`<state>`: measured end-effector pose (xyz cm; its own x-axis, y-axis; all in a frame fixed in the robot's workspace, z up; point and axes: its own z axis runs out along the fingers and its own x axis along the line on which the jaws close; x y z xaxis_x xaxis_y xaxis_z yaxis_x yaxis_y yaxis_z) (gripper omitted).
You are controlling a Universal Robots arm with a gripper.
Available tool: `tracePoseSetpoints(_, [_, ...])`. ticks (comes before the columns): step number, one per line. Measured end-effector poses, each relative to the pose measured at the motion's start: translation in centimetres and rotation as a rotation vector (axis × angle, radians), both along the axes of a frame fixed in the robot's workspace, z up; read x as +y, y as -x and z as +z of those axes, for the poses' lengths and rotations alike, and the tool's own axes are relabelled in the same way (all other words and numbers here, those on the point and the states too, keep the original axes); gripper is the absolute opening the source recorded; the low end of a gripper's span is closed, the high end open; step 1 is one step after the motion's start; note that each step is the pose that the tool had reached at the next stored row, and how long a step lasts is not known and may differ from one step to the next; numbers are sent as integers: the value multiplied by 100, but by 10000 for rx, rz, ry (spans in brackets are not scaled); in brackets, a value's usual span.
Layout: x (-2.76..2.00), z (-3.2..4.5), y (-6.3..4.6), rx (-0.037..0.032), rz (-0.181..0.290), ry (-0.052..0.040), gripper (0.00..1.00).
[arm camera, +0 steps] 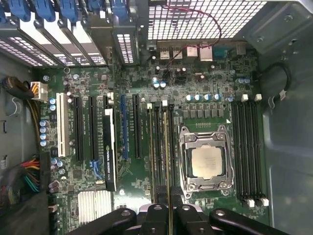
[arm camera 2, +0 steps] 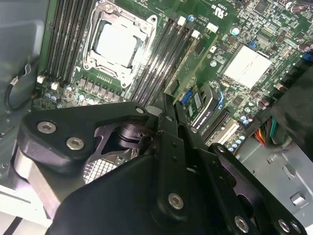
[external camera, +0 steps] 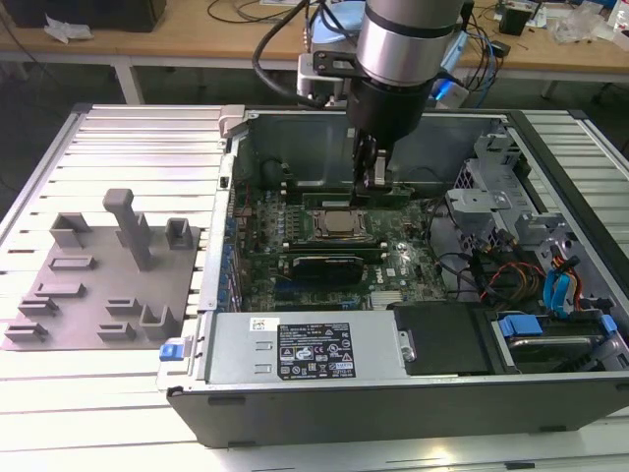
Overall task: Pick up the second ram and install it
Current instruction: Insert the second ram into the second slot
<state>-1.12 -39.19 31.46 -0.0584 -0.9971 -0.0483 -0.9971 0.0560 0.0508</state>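
While the claw [arm camera: 167,198] pinches the second ram [arm camera: 166,147] on edge, the stick stands at the memory slots [arm camera: 157,147] just beside the CPU socket [arm camera: 205,161].

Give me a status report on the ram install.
Gripper inside case, jaws shut on ram. Ram on edge beside CPU socket; seated or not, can't tell. Nothing seen in the way.

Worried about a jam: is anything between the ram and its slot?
Nothing visible does. The gripper holds the ram on edge along the slots beside the CPU socket, with no cable or part between them.
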Motion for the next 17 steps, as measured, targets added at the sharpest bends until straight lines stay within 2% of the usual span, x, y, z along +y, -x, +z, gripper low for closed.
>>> tracePoseSetpoints(2, [0, -55, 0, 0, 0, 0, 11])
tracePoseSetpoints(17, [0, -226, 0, 0, 0, 0, 11])
